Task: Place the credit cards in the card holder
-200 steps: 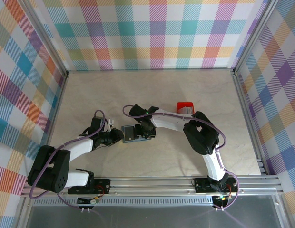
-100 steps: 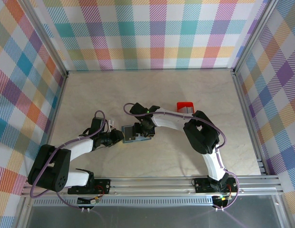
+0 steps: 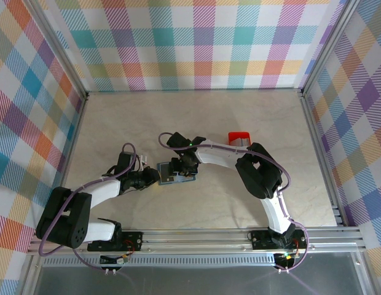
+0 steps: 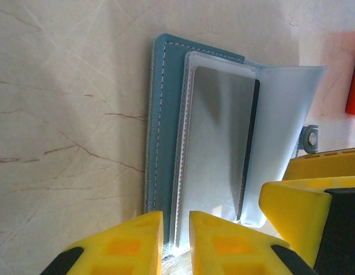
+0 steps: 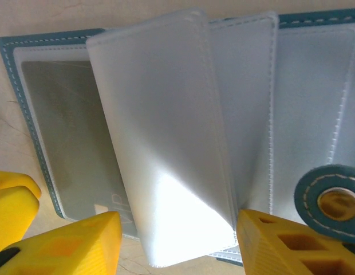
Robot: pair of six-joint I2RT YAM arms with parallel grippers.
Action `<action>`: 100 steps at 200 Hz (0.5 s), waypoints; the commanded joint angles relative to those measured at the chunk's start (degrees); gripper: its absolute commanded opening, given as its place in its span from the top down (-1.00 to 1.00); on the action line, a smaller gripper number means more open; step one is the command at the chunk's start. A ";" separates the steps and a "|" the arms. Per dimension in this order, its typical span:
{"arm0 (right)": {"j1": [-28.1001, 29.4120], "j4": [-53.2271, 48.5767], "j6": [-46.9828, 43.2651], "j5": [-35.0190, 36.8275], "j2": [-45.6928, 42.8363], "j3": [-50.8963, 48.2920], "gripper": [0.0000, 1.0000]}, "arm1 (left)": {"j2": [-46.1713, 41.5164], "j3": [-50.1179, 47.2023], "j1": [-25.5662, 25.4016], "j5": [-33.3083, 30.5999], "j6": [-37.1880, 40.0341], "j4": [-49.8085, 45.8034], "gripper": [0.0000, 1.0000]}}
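Bright plaid walls close in a pale, marble-patterned table (image 3: 117,129). A small red tray (image 3: 239,137) stands to the right of mid-table, and the card holder (image 3: 176,174) lies open just in front of the arms, between the two grippers.

The left gripper (image 4: 176,243) has its jaws nearly together on the holder's near edge. They seem to nip the teal cover and first pocket, probably to keep the case from sliding. The right gripper (image 5: 177,252) hangs close over the case. Its jaws are spread to either side of a raised clear pocket leaf (image 5: 166,132), likely to fan the leaves apart for the next card.

The holder is blue-teal with pale stitching and frosted inner sleeves. One silvery credit card (image 4: 220,137) already sits in the flat outer sleeve. The clasp tab (image 5: 332,200) with its metal snap lies at the right side.
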 commanded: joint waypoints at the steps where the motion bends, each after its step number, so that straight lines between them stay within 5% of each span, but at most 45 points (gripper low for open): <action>1: -0.03 1.64 -0.63 -1.75 1.59 1.38 -0.07 | -0.73 -1.18 0.37 0.74 1.13 -0.26 0.62; 100: 0.66 3.85 -4.06 -3.06 0.84 2.28 0.08 | -2.75 -0.66 0.38 -0.46 1.32 -2.43 0.62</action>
